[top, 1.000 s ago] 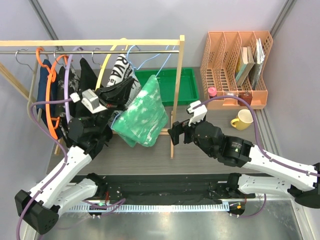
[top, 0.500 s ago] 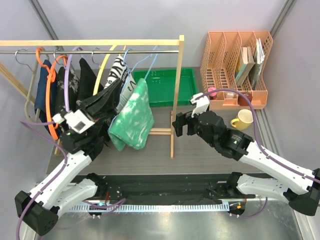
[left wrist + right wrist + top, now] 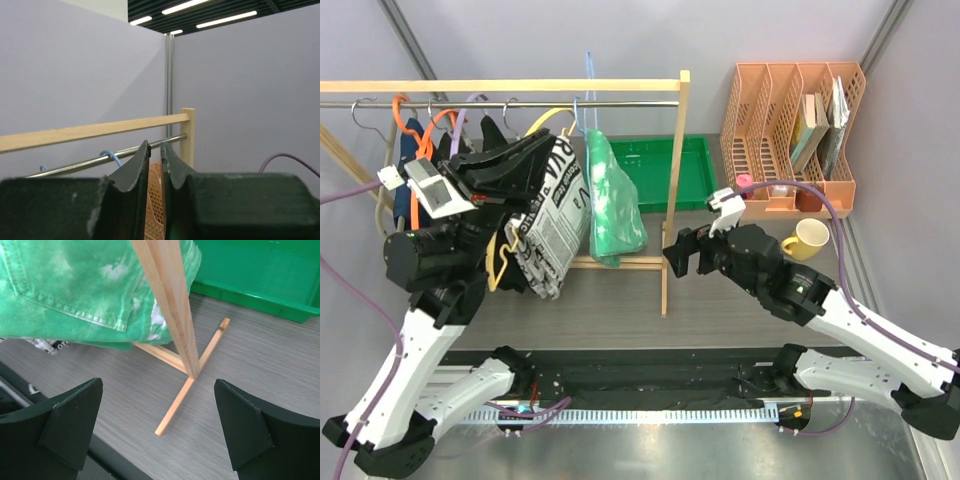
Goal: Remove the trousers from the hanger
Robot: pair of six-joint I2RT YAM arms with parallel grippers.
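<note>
The left claw (image 3: 155, 147) is almost closed. Its two dark fingers (image 3: 131, 180) leave only a thin slit between them, and nothing is seen inside this slit. In its own camera it points up toward the thin metal rod (image 3: 80, 162) and the pale wooden top bar (image 3: 100, 131) of the clothes rack. In the top view this claw is raised at the upper left of the frame, close above the black-and-white newspaper-print garment (image 3: 555, 215). Whether it touches that cloth I cannot tell from this angle.

The right claw (image 3: 157, 385) is wide open and holds nothing. It is well above the grey wood-grain table (image 3: 250, 430), and the upright wooden post (image 3: 170, 305) of the rack stands between its two fingers in the picture, a little beyond them.

The soft green trousers with whitish mottling (image 3: 610, 205) hang on the thin light blue wire hanger (image 3: 588, 90), whose top reaches the rod. They are in the upper middle of the top view, just right of the newspaper-print garment and left of the post. The rigid green plastic tray (image 3: 665, 165) lies on the table behind them. In the right wrist view the trousers fill the upper left.
</note>
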